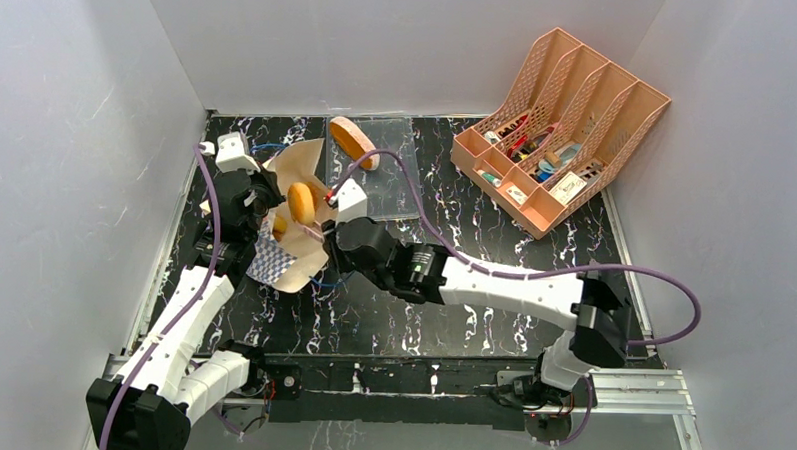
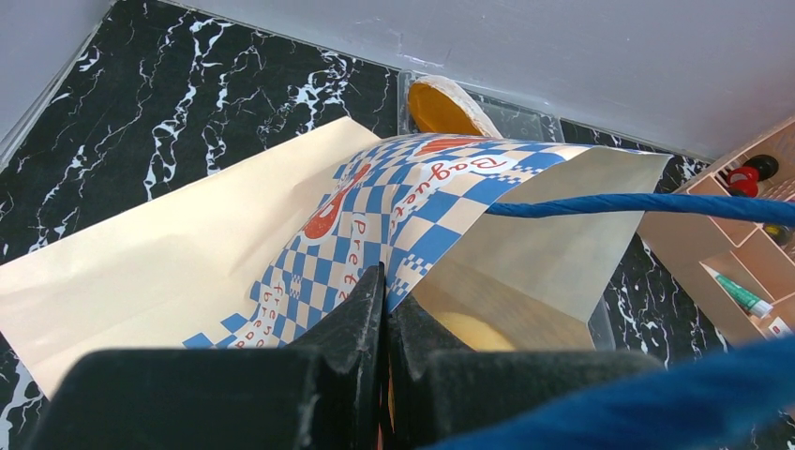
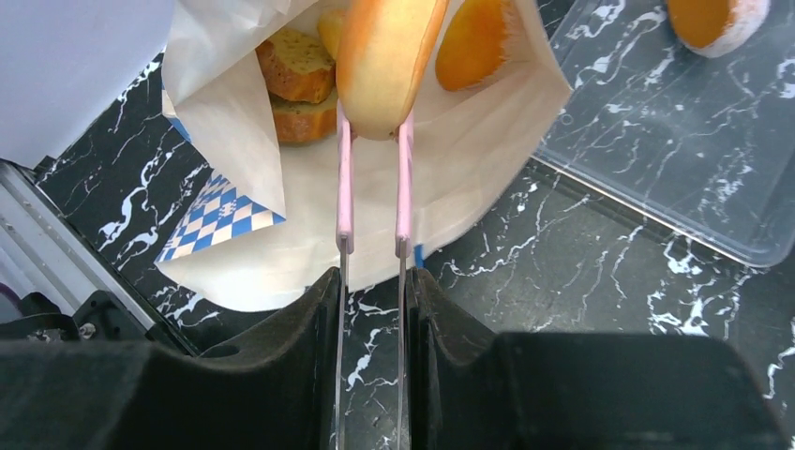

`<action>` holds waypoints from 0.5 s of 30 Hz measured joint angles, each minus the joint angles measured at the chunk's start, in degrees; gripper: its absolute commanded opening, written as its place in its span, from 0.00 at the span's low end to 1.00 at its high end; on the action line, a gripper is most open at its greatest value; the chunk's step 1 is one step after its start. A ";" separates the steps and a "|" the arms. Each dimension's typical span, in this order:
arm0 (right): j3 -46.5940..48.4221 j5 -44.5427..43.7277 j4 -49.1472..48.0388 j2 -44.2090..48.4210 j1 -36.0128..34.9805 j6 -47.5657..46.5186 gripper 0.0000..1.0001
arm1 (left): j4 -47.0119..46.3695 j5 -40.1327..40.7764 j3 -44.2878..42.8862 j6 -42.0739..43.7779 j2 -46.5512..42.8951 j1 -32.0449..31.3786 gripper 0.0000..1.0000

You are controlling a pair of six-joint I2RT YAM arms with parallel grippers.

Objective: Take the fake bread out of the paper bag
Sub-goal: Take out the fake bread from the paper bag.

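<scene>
One loaf lies on the tray; my right gripper clamps a bun, left gripper pinches the paper bag, more bread inside.

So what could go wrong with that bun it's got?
The right end effector grips the bun only by its lower edge, so it might slip and drop into the paper bag. The left end effector pinches just the bag's checkered rim; the paper could tear or slide free.
</scene>
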State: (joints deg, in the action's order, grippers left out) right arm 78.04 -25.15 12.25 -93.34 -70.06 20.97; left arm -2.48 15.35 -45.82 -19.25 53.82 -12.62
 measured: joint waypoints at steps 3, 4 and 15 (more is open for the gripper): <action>-1.64 -1.05 0.81 3.10 -0.02 -0.11 0.00 | 0.02 0.31 0.00 0.17 -0.02 0.00 0.00; -2.27 -1.49 1.07 4.37 0.00 -0.13 0.00 | 0.02 0.35 0.00 0.17 -0.02 0.00 0.00; -7.32 -10.69 3.69 18.03 0.24 -0.15 0.00 | 0.11 0.74 0.00 0.42 -0.07 -0.13 0.00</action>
State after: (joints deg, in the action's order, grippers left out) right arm 70.72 -35.83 15.94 -75.31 -69.82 20.82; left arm -2.37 16.10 -45.82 -18.83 53.76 -12.75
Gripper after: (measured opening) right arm 0.245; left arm 0.008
